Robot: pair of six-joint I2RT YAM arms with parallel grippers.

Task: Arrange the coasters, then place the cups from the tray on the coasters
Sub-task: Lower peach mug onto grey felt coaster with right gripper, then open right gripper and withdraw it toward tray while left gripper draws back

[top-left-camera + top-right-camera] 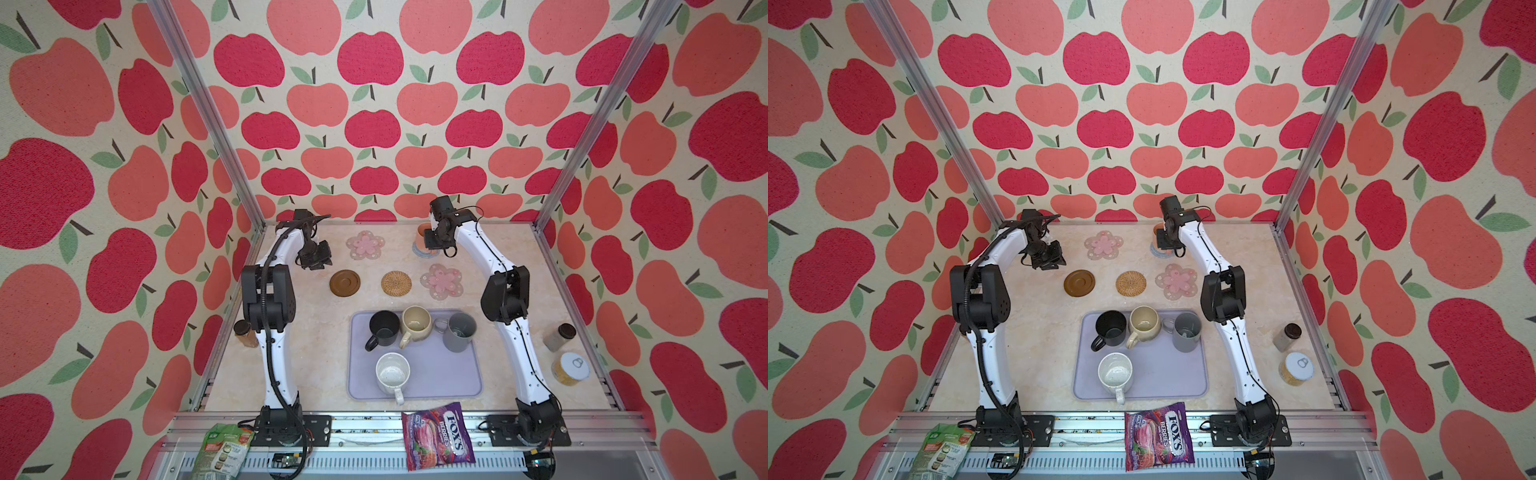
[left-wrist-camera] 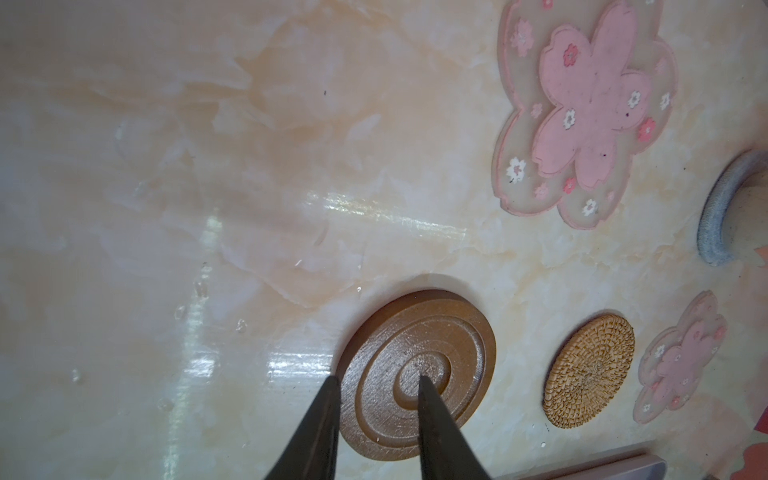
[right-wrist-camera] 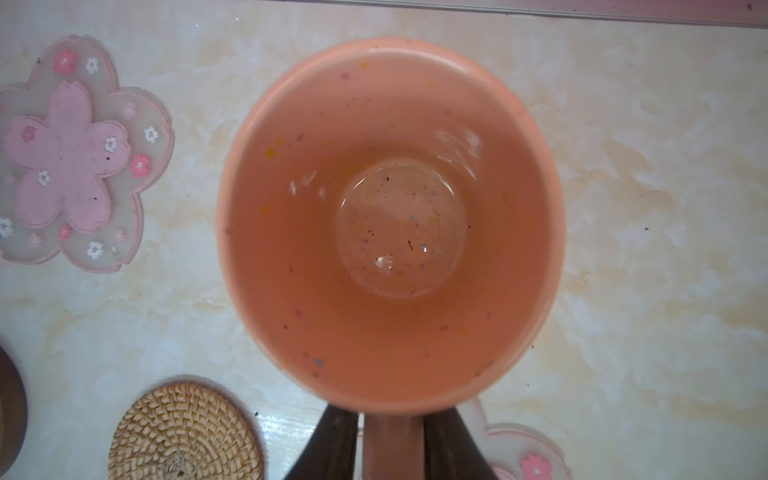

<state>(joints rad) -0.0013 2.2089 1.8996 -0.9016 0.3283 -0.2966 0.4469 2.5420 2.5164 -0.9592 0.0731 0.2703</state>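
The orange cup [image 3: 390, 224] stands upright on the grey-blue coaster [image 1: 417, 252] at the back of the table. My right gripper [image 3: 390, 415] straddles its handle, with a thin gap showing beside one finger. My left gripper [image 2: 378, 380] hovers open and empty over the dark brown coaster [image 1: 345, 283]. The rattan coaster [image 1: 396, 283] and two pink flower coasters [image 1: 365, 244] [image 1: 441, 281] lie bare. On the lavender tray [image 1: 449, 374] stand the black cup [image 1: 384, 328], beige cup [image 1: 417, 324], grey cup [image 1: 459, 331] and speckled white cup [image 1: 392, 372].
A brown-lidded jar [image 1: 243, 332] stands by the left arm. Another jar [image 1: 560, 336] and a can [image 1: 571, 368] stand at the right edge. A candy bag [image 1: 438, 434] and a green packet [image 1: 224, 449] lie on the front rail.
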